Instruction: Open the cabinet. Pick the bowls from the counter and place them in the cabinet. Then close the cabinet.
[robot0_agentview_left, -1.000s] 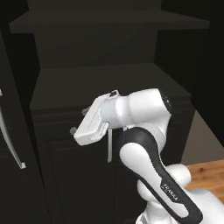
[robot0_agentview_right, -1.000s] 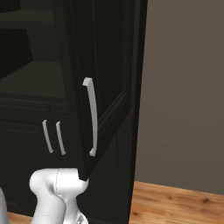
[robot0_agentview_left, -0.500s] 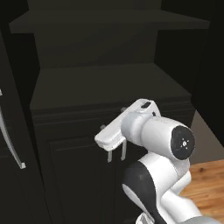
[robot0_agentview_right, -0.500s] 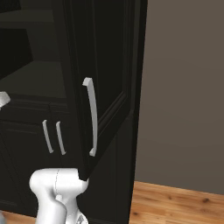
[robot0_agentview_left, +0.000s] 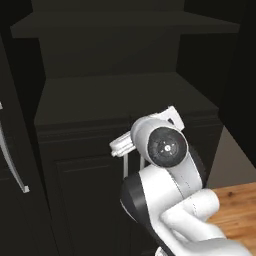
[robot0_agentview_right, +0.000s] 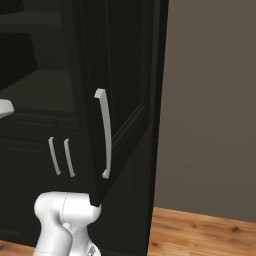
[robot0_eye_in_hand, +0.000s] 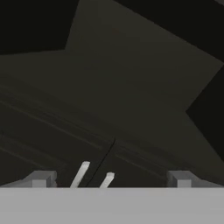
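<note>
Two tall doors of the cabinet (robot0_agentview_right: 125, 100) stand wide open, but we think the opening step is not done and gripping the lower handles comes next. Our gripper (robot0_eye_in_hand: 111, 177) hangs with its fingers spread wide and nothing between them, by the lower doors' handles, so next we must close on those handles. We see no bowls on the dark shelves (robot0_agentview_left: 125, 100).

My arm (robot0_agentview_left: 165, 150) blocks the lower door handles (robot0_agentview_left: 126, 165) in the left base view — the open cabinet door (robot0_agentview_right: 120, 100) runs off the right base view's top.
</note>
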